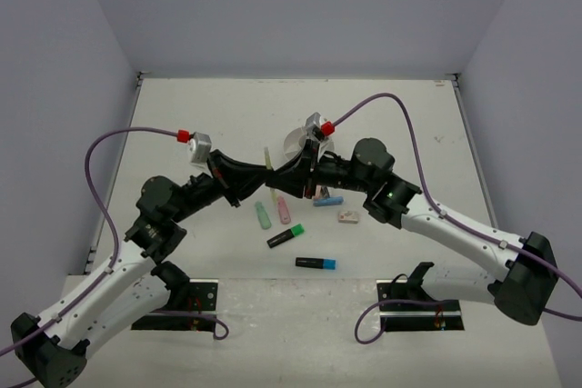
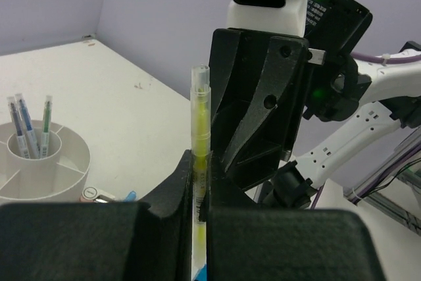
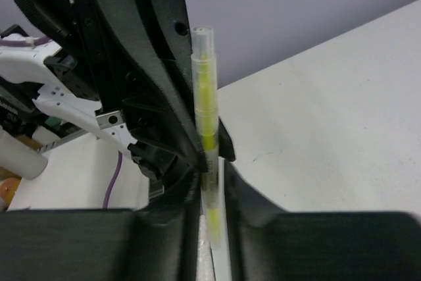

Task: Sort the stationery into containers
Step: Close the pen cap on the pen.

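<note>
A thin yellow pen (image 1: pixel 268 160) is held in the air between both arms, above the table's middle. My left gripper (image 1: pixel 262 181) is shut on the yellow pen (image 2: pixel 200 123); in the left wrist view (image 2: pixel 199 166) both fingers press on it. My right gripper (image 1: pixel 278 179) is around the same pen (image 3: pixel 205 97), and the right wrist view (image 3: pixel 214 172) shows a thin gap beside the barrel. The white round organiser (image 1: pixel 292 141) lies just behind the right gripper. Its central cup holds three thin pens (image 2: pixel 26 126).
On the table below lie a mint marker (image 1: pixel 263 215), a pink marker (image 1: pixel 284 211), a blue marker (image 1: pixel 327 200), a pale eraser (image 1: pixel 348 216), a green highlighter (image 1: pixel 285 237) and a blue highlighter (image 1: pixel 316 263). The organiser's rim (image 2: pixel 74 162) shows at the left wrist view's left.
</note>
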